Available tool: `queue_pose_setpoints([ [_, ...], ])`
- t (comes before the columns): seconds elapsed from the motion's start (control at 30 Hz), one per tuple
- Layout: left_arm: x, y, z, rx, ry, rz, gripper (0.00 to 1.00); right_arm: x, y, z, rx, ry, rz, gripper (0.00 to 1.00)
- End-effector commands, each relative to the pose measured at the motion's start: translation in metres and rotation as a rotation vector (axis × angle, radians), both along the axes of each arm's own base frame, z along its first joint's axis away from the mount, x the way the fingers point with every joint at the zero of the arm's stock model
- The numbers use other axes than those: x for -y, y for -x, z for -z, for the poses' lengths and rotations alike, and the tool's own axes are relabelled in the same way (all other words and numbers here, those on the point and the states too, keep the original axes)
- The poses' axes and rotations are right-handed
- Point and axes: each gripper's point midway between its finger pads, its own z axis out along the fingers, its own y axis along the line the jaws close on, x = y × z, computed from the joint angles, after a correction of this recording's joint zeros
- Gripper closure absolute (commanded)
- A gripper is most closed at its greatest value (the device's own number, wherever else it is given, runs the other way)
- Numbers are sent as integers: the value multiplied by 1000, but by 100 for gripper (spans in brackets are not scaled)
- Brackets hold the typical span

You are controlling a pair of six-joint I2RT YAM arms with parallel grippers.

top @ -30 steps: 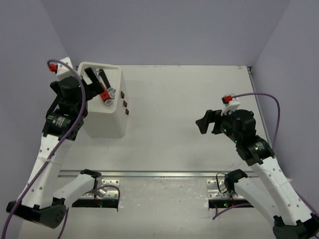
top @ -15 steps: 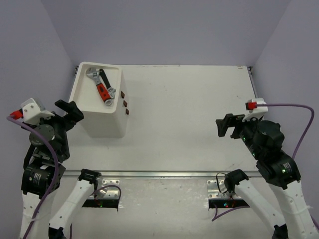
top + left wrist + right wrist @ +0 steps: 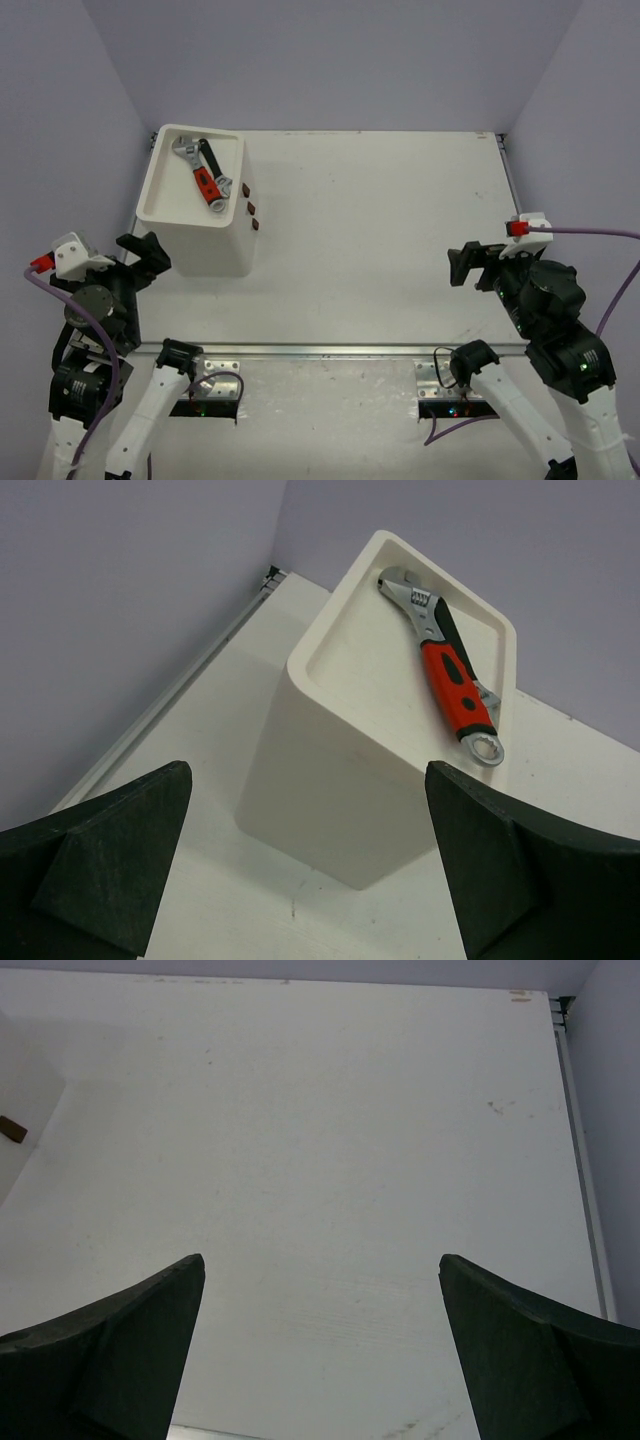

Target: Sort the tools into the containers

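a robot lab cell: plain lilac walls (image 3: 330, 60) close in beyond the left pincer (image 3: 143, 255) and right pincer (image 3: 462, 265), bare white bench (image 3: 380, 230) under them, metal mounting rail (image 3: 330, 350) behind.

L arm is off the box (image 3: 200, 250). 1 s ago its gripper hovered above the tray (image 3: 165, 195) at upper left, covering part of the tools. Now L gripper (image 3: 145, 253) hangs at lower left of frame, just off the box's lower-left corner, a bit lower than 0.5 s ago. Red wrench (image 3: 207, 183) and black wrench (image 3: 212, 163) now show in full, lying side by side w/ nothing over them. R gripper (image 3: 463, 265) also backs off: from mid-right of frame to further right and lower, nearer the frame's right edge, w/ R arm folded in toward lower right.
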Motion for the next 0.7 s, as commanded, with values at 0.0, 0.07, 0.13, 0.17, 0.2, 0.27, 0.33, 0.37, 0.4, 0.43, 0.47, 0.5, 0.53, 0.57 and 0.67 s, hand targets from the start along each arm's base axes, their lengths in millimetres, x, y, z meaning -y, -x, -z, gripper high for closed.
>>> queue_pose_setpoints([
  [0.0,11,-10,-5,20,15,56,0,-2,-8,5,-1,-13,15,1],
  [0.07,17,-14,-3,19,22,85,0,-3,-11,10,-8,-11,18,1],
  [0.13,20,-16,-1,19,23,98,0,-3,-14,15,-19,-2,22,1],
  [0.17,20,-18,1,14,22,99,0,-3,-15,16,-21,1,24,1],
  [0.2,20,-19,4,6,19,99,0,-2,-16,19,-27,10,27,1],
  [0.27,21,-23,8,-4,19,101,0,-1,-19,23,-38,19,37,1],
  [0.33,23,-26,10,0,18,104,0,-1,-20,25,-40,17,42,1],
  [0.37,24,-29,12,1,16,108,0,-2,-22,24,-35,12,40,1],
  [0.4,25,-31,14,1,18,112,0,-3,-23,26,-36,10,38,1],
  [0.43,27,-33,14,2,20,120,0,-5,-25,28,-38,6,36,1],
  [0.47,28,-35,13,4,21,127,0,-5,-25,30,-43,6,36,1],
  [0.5,30,-37,14,3,23,133,0,-5,-26,32,-47,6,37,1],
  [0.53,31,-39,15,0,24,139,0,-6,-28,34,-51,5,38,1],
  [0.57,32,-41,17,-4,24,144,0,-6,-29,34,-50,4,40,1],
  [0.67,33,-44,21,-15,24,146,0,-7,-31,35,-49,3,41,1],
])
